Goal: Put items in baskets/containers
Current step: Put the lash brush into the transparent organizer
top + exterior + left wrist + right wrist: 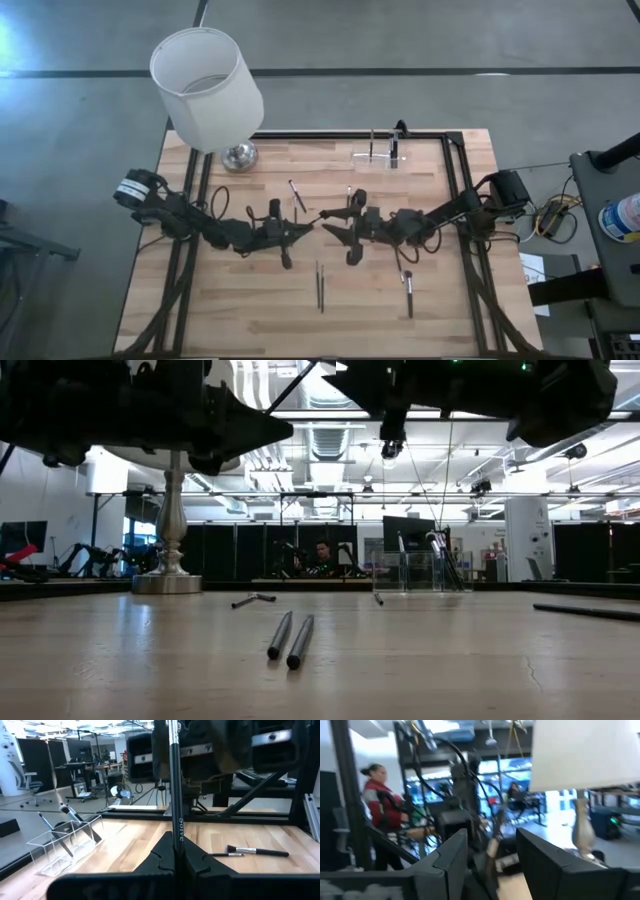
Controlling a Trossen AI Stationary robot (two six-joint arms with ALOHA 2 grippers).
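Observation:
My left gripper [305, 228] hovers above the table's middle, shut on a thin dark stick [175, 795] with white lettering. The stick slants up toward my right gripper [335, 228], which faces it from the right. That gripper [492, 855] is open, its fingers standing on either side of the stick's far end; I cannot tell if they touch it. The small clear holder [378, 157] stands near the far edge with a few sticks leaning in it. More sticks lie flat on the wood: a pair [320, 285], a brush [408, 290], another stick [297, 195]. My left gripper pinches the lettered stick between its two fingertips [162, 857], on the shaft's near end [176, 842]. The fingers come level from the table's left and the stick slants up from them. It is lifted clear of the table and slants up beyond the fingertips.
A lamp with a big white shade [207, 88] and a metal base [238, 155] stands at the far left corner. A black frame [455, 180] borders the table. A pair of sticks and a brush lie between the grippers and the near edge. A person shows in the room behind.

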